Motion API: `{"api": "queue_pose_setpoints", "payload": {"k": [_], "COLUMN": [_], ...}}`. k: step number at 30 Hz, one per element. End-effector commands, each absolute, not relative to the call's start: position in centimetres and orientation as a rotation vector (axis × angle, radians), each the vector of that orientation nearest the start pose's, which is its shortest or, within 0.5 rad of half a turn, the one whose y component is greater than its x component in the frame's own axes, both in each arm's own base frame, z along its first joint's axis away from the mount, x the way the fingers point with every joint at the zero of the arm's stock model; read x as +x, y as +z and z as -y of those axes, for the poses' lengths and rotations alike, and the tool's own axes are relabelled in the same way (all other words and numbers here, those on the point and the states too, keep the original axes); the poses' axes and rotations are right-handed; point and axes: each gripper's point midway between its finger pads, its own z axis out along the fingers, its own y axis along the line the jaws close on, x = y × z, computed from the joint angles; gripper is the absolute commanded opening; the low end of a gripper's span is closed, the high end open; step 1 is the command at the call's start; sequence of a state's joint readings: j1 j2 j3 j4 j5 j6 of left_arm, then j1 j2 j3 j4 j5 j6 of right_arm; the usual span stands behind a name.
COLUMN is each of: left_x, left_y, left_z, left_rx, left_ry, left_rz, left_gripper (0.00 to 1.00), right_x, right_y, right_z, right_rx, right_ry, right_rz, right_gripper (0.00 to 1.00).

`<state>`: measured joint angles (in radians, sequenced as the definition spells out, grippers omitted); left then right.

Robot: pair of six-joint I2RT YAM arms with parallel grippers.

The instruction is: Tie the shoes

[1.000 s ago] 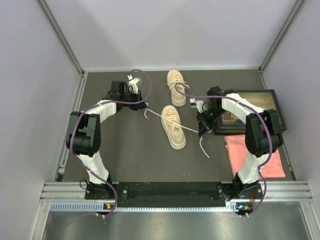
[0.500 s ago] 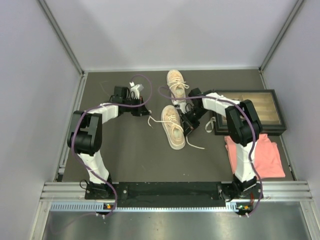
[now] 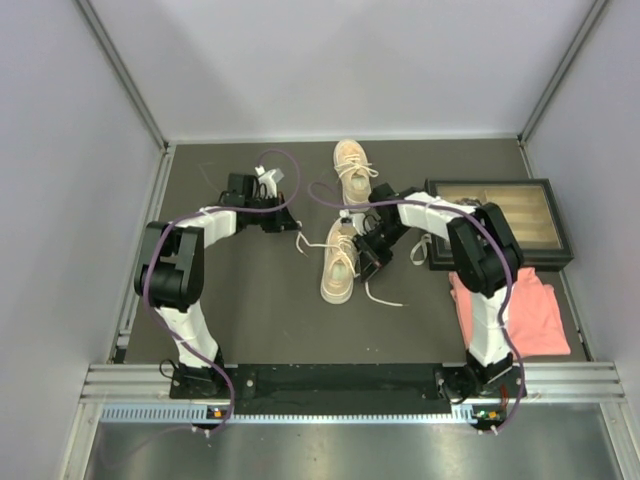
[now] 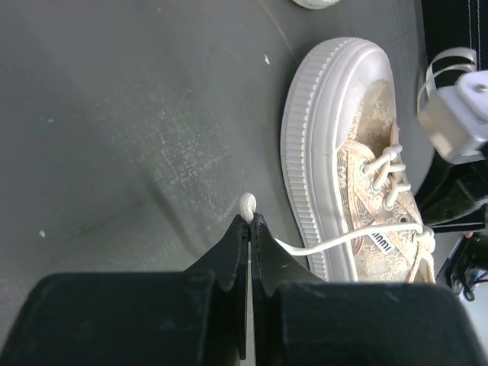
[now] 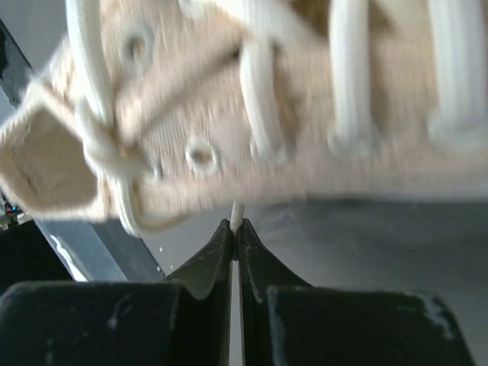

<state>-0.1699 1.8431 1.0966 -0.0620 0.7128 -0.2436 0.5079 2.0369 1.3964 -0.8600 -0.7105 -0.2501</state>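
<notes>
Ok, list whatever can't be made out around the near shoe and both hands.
1. Right wrist view: near shoe is blurred and cut off by the edges; the right hand pinches a lace, which end is unclear.
2. Top view: the left hand is too small to show its grip.
3. Left wrist view: the left hand hides the shoe's heel.

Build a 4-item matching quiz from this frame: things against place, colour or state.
Things:
1. left gripper
2. far shoe
3. cloth
4. box

Descriptions:
A. pink, right side, nearer the arm bases
B. shut on a lace tip
C. dark rim, right side, behind the cloth
D. upright, nearest the back wall

Pairs: 1-B, 2-D, 3-A, 4-C
</notes>
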Motion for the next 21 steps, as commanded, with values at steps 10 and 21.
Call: {"api": "queue_pose_setpoints", "payload": {"k": [10,21], "left_x": [43.1,42.9], "left_y": [9.9,8.2], "left_z": [14.6,12.7], "left_rx": [0.077,0.092], "left_ry": [-0.805,-0.779], "left_rz": [-2.307,-2.359], "left_gripper": [0.0,0.0], "right_x": [24.7,24.0], "right_y": [6.6,4.2], "right_z": [-17.3,-14.8], "right_rx": [-1.11,-1.122], "right_ry": [0.922,0.81], "right_rz": [-2.746,-2.805], "right_gripper": [0.0,0.0]}}
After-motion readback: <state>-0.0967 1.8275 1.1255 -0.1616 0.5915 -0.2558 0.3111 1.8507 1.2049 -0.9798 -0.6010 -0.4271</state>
